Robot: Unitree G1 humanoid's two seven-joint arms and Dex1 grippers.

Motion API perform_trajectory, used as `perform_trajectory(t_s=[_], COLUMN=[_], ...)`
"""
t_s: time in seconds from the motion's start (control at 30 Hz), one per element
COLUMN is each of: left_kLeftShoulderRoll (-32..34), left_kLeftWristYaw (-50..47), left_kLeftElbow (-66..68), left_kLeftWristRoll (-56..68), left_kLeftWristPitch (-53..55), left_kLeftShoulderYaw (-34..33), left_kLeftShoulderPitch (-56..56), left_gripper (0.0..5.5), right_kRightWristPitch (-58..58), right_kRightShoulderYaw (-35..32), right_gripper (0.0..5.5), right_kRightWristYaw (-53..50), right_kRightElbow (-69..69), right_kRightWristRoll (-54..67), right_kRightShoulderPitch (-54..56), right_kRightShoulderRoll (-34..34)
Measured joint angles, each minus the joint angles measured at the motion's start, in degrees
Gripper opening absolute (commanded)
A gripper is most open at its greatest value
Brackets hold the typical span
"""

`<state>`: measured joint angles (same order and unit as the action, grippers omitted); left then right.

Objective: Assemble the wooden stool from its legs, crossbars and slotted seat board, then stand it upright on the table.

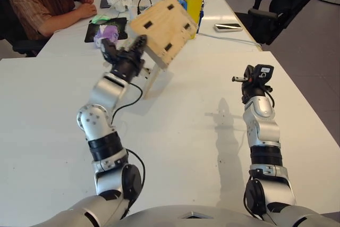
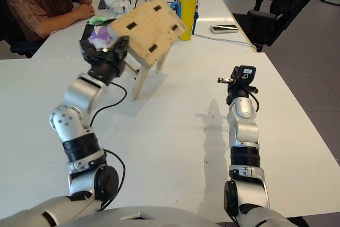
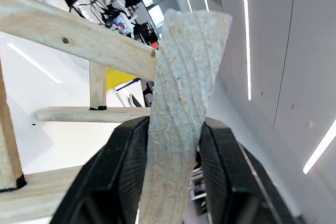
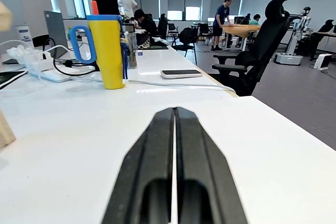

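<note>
The stool point(image 2: 139, 75) is looking fully assembled and is leaning tilted in the upper middle of the frame, its slotted seat board point(image 1: 162, 25) facing up and towards the camera, with one leg point(image 1: 152, 78) touching the counter point(image 1: 180, 147). The left claw point(image 1: 137, 47) is clamping tight on the edge of the seat board and is carrying the stool's weight there. The step in hand is judged to be the last one, standing it upright: the arm should be rotating the stool slowly about the grounded leg, lowering until all the feet are resting flat, and opening only once nothing is rocking. The right claw point(image 4: 175, 124) is hovering at centre right with its fingers pressed together and holding nothing, well apart from the stool, so it is free for steadying the seat's far edge. The counter's back edge is lying just behind the stool, with a yellow cup point(image 1: 194, 3) and a phone point(image 1: 228, 27) beyond, so the open white surface towards the lower middle of the frame is offering the safer landing room
</note>
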<state>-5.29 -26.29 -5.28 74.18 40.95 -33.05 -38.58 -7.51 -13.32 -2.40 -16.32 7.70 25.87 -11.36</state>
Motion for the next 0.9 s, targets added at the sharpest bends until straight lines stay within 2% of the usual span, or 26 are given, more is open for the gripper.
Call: perform_trajectory(t_s=[0.07,0.23,0.27,0.67,0.8,0.9], left_kLeftShoulderRoll=[3.5,7.7,7.9,4.1,3.6,5.4], left_kLeftWristYaw=[-1.8,1.2,1.7,13.3,17.2,24.4], left_kLeftElbow=[4.1,8.7,8.9,2.9,-1.5,-5.1], left_kLeftWristRoll=[0.7,2.1,2.2,7.4,10.1,8.3], left_kLeftWristPitch=[-2.8,-4.9,-5.2,-12.3,-13.1,-8.8], left_kLeftShoulderYaw=[-3.7,-5.3,-5.2,-5.6,-4.9,-0.4], left_kLeftShoulderPitch=[-0.9,0.8,1.0,10.2,14.0,23.2], left_gripper=[1.33,1.33,1.69,3.36,3.4,3.4], right_kRightWristPitch=[0.2,0.8,0.8,0.4,0.2,-0.3], right_kRightShoulderYaw=[0.0,0.2,0.2,1.2,1.8,2.5], right_gripper=[0.0,0.0,0.0,0.0,0.0,0.0], right_kRightWristYaw=[-0.2,0.0,0.1,1.5,2.3,2.7], right_kRightElbow=[-1.0,-3.9,-4.3,-7.0,-7.2,-7.5], right_kRightWristRoll=[0.0,0.0,0.0,-0.6,-0.7,-0.7], right_kRightShoulderPitch=[2.1,4.3,4.5,4.5,4.5,4.5], right_kRightShoulderRoll=[0.0,0.0,-0.1,-0.3,-0.7,-0.7])
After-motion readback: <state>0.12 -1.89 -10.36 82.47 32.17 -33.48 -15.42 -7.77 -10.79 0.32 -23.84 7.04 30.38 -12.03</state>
